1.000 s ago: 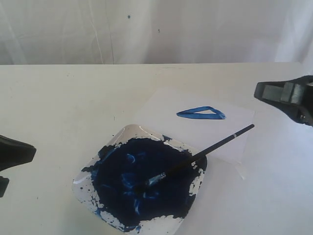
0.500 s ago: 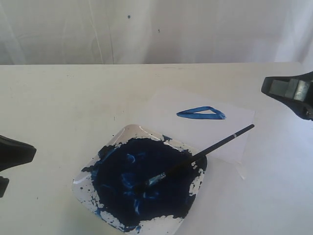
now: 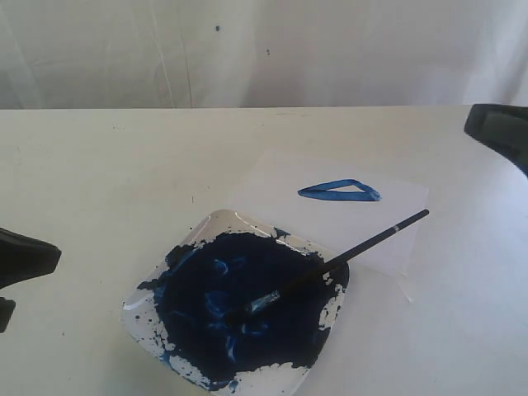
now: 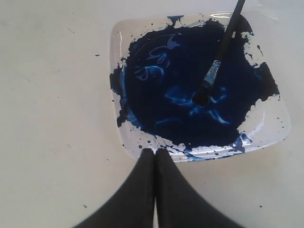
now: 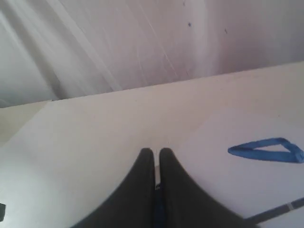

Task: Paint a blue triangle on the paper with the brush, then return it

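Observation:
The black-handled brush (image 3: 346, 254) lies with its blue bristles in the paint tray (image 3: 239, 227) and its handle end resting over the white paper (image 3: 330, 219). A bright blue triangle (image 3: 340, 190) is painted on the paper's far part. My right gripper (image 5: 156, 151) hangs high at the right edge (image 3: 499, 132), shut and holding nothing, well clear of the brush. My left gripper (image 4: 155, 151) is shut and empty beside the tray's near rim, seen at the left edge (image 3: 25, 256). The brush (image 4: 223, 47) and the triangle (image 5: 268, 149) also show in the wrist views.
The clear square tray (image 4: 118, 85) is smeared with a big dark blue paint blob (image 3: 239, 305) and splatters. A white curtain (image 3: 264, 49) closes the back of the cream table (image 3: 99, 165).
My right gripper has drawn away to the right, mostly leaving the exterior view. The brush, tray, paper and left gripper have not moved.

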Controlling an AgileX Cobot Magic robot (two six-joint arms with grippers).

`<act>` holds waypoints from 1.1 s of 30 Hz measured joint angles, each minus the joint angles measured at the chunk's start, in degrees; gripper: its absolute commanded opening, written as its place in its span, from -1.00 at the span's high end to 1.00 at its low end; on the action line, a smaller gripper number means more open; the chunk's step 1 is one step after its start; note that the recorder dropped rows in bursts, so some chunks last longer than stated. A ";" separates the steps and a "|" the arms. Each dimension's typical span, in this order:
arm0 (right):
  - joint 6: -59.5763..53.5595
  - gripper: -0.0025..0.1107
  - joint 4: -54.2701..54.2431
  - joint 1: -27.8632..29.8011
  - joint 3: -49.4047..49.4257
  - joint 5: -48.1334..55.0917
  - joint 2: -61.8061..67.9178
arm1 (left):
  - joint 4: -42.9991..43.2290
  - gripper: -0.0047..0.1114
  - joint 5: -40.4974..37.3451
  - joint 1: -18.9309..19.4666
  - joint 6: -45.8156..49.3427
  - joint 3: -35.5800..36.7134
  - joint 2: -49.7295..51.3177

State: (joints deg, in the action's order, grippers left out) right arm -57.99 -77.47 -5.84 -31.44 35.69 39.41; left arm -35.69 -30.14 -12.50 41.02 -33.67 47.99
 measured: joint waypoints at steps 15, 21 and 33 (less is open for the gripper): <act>-0.08 0.88 0.00 0.00 0.00 0.10 -21.98 | 0.00 0.92 0.00 0.00 0.00 0.00 0.00; -0.08 0.88 0.00 0.00 0.00 0.21 -35.02 | 0.00 0.92 0.00 0.00 0.00 0.00 0.00; 1.30 0.88 2.93 0.00 2.65 -0.94 -39.24 | 0.00 0.92 0.00 0.00 0.00 0.00 0.00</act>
State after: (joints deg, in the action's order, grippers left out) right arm -56.69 -74.54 -5.84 -28.78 34.75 0.17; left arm -35.69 -30.14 -12.50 41.02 -33.67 47.99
